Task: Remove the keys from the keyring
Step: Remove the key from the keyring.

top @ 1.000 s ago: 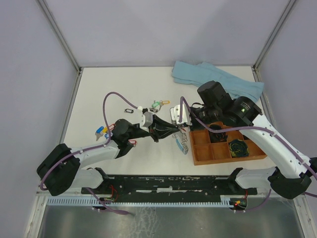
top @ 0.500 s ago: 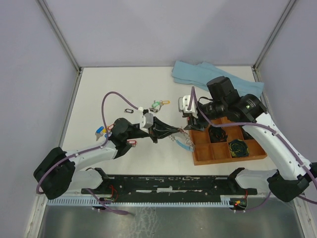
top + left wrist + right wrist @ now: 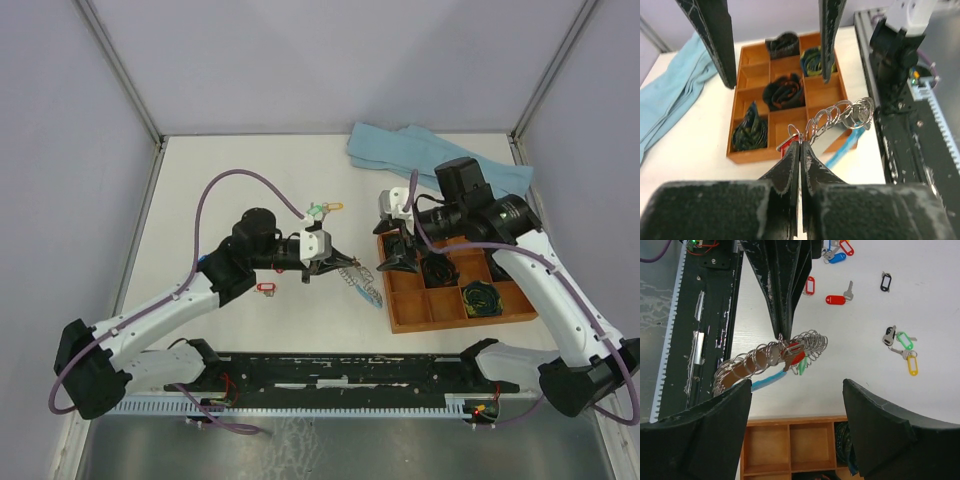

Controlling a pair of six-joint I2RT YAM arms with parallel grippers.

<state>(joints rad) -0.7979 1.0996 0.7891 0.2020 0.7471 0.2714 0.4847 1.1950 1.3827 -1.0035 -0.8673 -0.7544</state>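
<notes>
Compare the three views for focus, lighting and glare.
Top external: even, soft light over the table, faint shadows, everything sharp. Left wrist: the left gripper near the lens looks soft, the keyring and wooden tray beyond it clearer, the metal loops glinting. Right wrist: the right gripper is softer at the bottom edge, the loose keys crisp.

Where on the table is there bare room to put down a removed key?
Bare: the far-left table, between the wall and the green and yellow tagged keys. Crowded: the middle, where the left gripper holds the keyring beside the open right gripper and the wooden tray.
</notes>
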